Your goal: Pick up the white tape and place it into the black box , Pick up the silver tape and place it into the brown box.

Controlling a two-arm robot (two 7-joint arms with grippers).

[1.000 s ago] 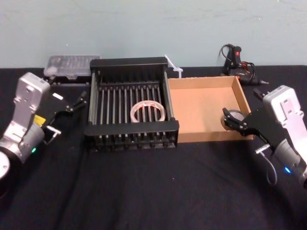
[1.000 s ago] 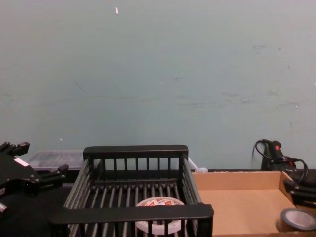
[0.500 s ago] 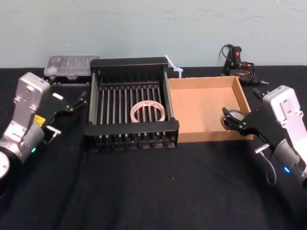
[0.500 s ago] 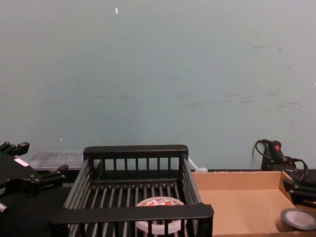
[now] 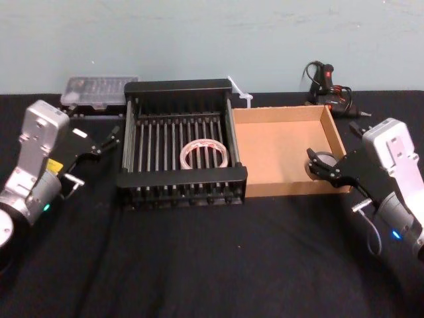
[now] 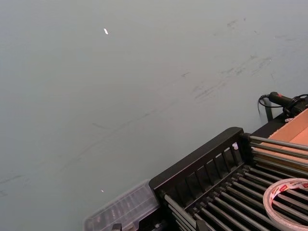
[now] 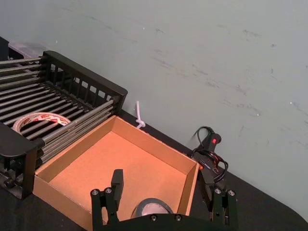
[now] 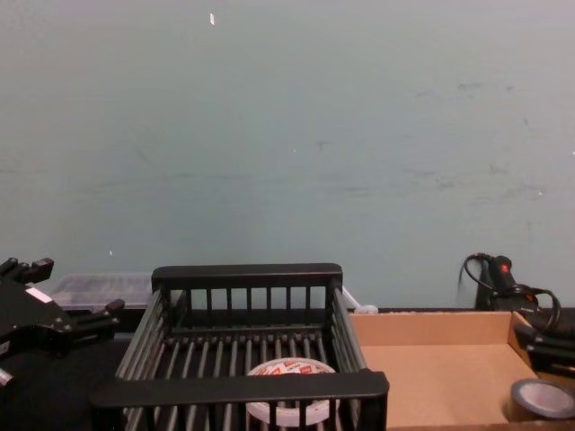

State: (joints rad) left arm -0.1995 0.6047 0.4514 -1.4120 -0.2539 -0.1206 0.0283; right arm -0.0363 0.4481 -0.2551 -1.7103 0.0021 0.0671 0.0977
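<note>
Right claw [image 7: 161, 177] spread wide, gripping nothing. The silver tape [image 7: 151, 209] lies flat well below its fingers, on the floor of the brown box [image 7: 96, 168] near a corner. It has no contact with the fingers. Left claw [image 5: 109, 139] is also spread and empty, over the desk [image 5: 199, 265] just outside the black box [image 5: 179, 86]. White tape [image 5: 205, 154] lies flat on the slats, well apart from that claw, toward the robot's right. Each roll sits in its own box, so both placements look done — claws probably open because nothing's left to carry.
</note>
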